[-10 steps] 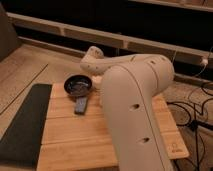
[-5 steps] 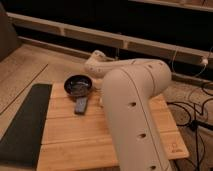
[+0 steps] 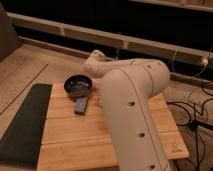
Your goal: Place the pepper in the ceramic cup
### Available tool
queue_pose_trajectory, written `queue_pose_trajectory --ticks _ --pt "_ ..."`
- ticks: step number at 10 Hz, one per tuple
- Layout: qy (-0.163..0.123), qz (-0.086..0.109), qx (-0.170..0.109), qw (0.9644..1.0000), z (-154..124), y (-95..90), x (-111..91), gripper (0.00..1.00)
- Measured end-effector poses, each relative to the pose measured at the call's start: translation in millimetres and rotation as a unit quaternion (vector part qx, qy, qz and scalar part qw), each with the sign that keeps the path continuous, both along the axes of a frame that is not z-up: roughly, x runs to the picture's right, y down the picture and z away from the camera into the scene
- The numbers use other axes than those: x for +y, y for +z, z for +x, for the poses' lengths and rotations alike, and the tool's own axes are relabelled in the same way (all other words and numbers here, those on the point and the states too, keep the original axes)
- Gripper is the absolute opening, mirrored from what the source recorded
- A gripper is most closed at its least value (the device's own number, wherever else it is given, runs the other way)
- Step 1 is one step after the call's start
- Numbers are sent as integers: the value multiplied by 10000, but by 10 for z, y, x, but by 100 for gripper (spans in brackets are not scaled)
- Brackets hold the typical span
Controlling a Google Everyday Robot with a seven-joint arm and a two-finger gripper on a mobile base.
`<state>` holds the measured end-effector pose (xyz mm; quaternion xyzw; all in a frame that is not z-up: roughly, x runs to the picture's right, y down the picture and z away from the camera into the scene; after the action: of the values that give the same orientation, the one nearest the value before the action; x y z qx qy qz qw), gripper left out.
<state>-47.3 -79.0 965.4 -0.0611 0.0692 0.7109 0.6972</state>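
While arm (image 3: 132,107) hides shut pincer, bowl (image 3: 77,84), block (image 3: 80,105) beside.

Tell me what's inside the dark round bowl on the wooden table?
The dark bowl looks shiny inside, but I can't make out anything in it. A blue-grey block lies just in front. The big white arm covers the table behind it, and the gripper is hidden, so no pepper shows.

1. The table (image 3: 90,135) is pale wood in planks with visible grain, matt.
2. The arm (image 3: 132,107) over the table has a smooth, cream, plastic-looking shell with a soft sheen; its gripper is hidden from view, closed.
3. The bowl (image 3: 77,85) on the table looks dark and glossy.
4. The mat (image 3: 22,122) along the table's left edge looks dark and matt.
5. The block (image 3: 80,105) just beside the bowl is blue-grey and dull.
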Motion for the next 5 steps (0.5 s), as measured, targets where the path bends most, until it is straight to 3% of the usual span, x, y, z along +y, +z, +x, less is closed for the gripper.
queue_pose_trajectory --ticks 5 --pt "-24 -102 -55 9999 -78 -3 121 0"
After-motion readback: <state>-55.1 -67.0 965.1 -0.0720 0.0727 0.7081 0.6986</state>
